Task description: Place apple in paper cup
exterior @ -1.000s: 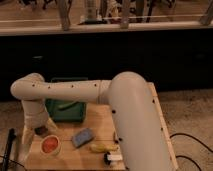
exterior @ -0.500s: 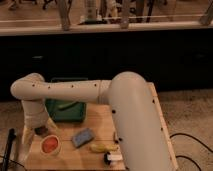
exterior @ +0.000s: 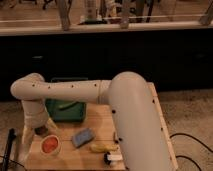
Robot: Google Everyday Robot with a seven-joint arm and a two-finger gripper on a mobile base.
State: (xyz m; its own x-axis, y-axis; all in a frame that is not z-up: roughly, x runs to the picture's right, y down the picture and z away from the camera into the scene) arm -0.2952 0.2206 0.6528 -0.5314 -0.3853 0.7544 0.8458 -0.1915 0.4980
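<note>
The apple (exterior: 49, 145), round and red-orange, sits inside the short white paper cup (exterior: 58, 140) at the front left of the wooden table (exterior: 75, 159). The apple fills the cup's mouth. My arm reaches across from the right, bends at the left and points down. My gripper (exterior: 42, 128) hangs just above and behind the cup, close to its back rim. A small dark shape right under the gripper cannot be told apart from it.
A green box (exterior: 65, 107) stands behind the cup. A blue sponge (exterior: 83, 137), a yellow banana (exterior: 104, 147) and a small white object (exterior: 114, 158) lie to the right. A dark post (exterior: 10, 145) stands at the table's left edge. Cables (exterior: 187, 145) run on the floor at right.
</note>
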